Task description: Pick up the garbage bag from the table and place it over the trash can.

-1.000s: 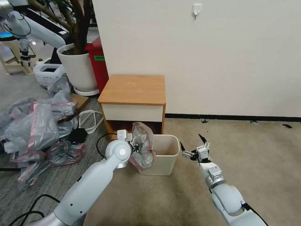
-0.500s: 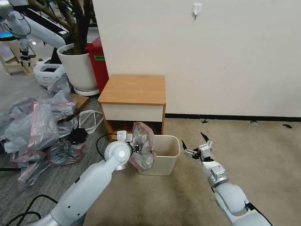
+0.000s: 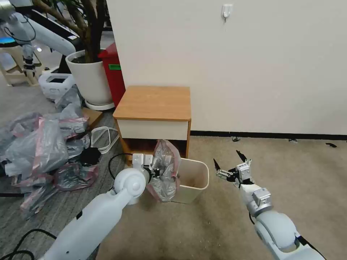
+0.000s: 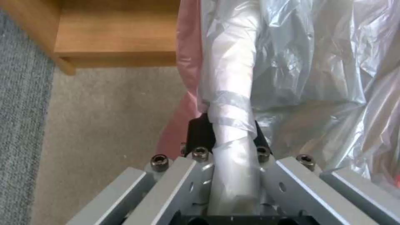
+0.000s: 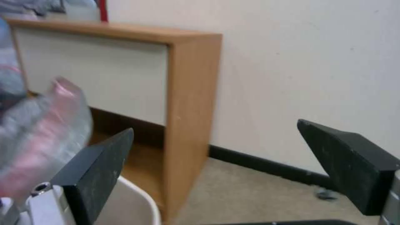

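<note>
The left end effector point(image 3: 154, 169) is clamped on a bunched fold of the garbage bag point(image 3: 164, 171), which hangs just past its fingers against the near left rim of the tilted trash can point(image 3: 193, 178). Beyond both stands the table point(image 3: 153, 103). The right end effector point(image 3: 231, 164), spread wide, hovers beside the can's right side.

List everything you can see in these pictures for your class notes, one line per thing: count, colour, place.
garbage bag: one, grey with pink band, held at the bin's left rim.
trash can: one, cream, tilted, before the table.
table: one, light wood, cream front, against the wall.
heap of bags: several, grey-pink, floor at left.
plant pot: one, white, beside the red bin.
wall hook: one, white.
left gripper: shut on the bag.
right gripper: open, right of the can.
</note>
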Robot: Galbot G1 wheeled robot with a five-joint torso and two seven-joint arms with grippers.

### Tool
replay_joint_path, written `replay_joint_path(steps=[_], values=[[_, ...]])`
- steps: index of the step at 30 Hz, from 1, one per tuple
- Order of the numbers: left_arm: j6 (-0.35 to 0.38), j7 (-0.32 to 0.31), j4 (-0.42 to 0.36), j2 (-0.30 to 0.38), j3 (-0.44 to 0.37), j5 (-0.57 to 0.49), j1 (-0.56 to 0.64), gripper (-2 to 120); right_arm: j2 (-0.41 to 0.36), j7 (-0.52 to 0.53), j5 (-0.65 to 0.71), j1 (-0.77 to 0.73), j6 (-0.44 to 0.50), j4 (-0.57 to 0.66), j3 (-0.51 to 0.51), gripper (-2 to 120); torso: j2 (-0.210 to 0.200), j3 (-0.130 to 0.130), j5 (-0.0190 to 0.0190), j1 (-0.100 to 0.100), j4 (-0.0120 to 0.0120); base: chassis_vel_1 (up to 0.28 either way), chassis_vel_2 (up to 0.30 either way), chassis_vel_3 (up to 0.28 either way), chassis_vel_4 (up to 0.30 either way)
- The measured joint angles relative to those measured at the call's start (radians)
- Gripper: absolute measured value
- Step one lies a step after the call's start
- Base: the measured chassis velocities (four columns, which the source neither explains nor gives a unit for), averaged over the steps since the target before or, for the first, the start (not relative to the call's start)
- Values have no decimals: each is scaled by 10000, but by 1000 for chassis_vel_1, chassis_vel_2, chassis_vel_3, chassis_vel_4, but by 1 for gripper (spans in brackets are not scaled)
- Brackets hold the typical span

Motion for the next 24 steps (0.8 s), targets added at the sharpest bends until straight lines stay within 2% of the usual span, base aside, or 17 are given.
replay_joint_path(steps=[3,5,6,7,10,11,13,15,18,19,20,24], values=[[-177,564,-258,157,-184,447,357,3,-116,5,874,-150,-385,620,-54,100,0,1,0,0,-1,0,0,0,0],[-218,690,-313,186,-226,526,431,3,-141,7,1120,-183,-506,788,-67,100,0,0,0,0,0,0,0,0,0],[-306,1049,-454,278,-344,757,651,3,-205,13,1754,-267,-811,1207,-105,100,0,0,-1,-1,-1,0,0,0,0],[-306,1049,-454,278,-344,757,651,3,-205,13,1754,-267,-811,1207,-105,100,0,0,-1,-1,-1,0,0,0,0],[-563,1731,-642,426,-546,1178,1078,3,-348,25,2997,-429,-1458,1870,-180,100,0,0,-1,-1,0,0,0,0,0],[-563,1731,-642,426,-546,1178,1078,3,-348,25,2997,-429,-1458,1870,-180,100,0,0,-1,-1,0,0,0,0,0],[-767,2205,-732,528,-678,1522,1360,3,-490,112,4010,-510,-1929,2287,-295,100,0,0,-2,0,-1,0,0,0,0],[-1092,2718,-804,670,-774,1928,1606,3,-633,249,5323,-484,-2852,2743,-420,99,0,0,-3,-1,0,0,0,0,0],[-1193,2871,-811,711,-794,2040,1653,3,-674,327,5856,-413,-3235,2888,-527,98,0,0,0,0,0,0,0,0,0],[-1371,3058,-811,751,-824,2192,1672,3,-745,422,6646,-259,-3921,3056,-700,96,1,0,-2,-1,-1,0,0,0,0],[-1441,3130,-809,766,-832,2233,1673,3,-775,470,6935,-160,-4193,3064,-801,95,0,0,-1,0,-2,0,0,0,0],[-1591,3341,-809,845,-832,2399,1673,3,-858,684,7329,581,-4613,2668,-1434,86,0,0,0,0,-3,0,0,0,0]])
